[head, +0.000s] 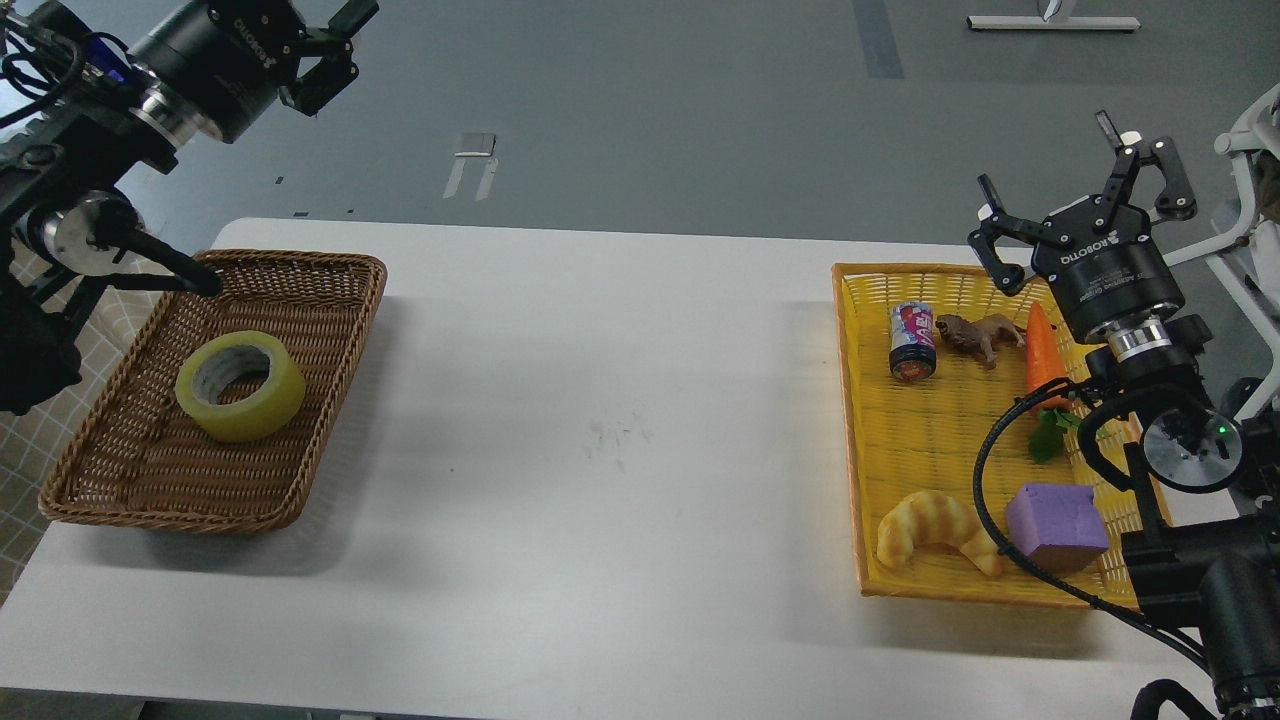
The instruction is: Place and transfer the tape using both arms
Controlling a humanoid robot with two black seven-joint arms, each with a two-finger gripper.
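The tape (240, 386), a yellow roll with a grey-white core, lies flat in the brown wicker basket (330, 330) at the table's left. My left gripper (343, 50) is raised high beyond the basket's far edge, well above and apart from the tape, with its fingers spread and empty. My right gripper (1075, 195) hovers over the far right corner of the yellow basket (852, 420), open and empty, fingers pointing up and away.
The yellow basket holds a small can (912, 342), a brown toy animal (975, 334), a carrot (1042, 355), a croissant (930, 530) and a purple block (1056, 524). The white table (600, 450) lies between the two baskets. Black cables hang by my right arm.
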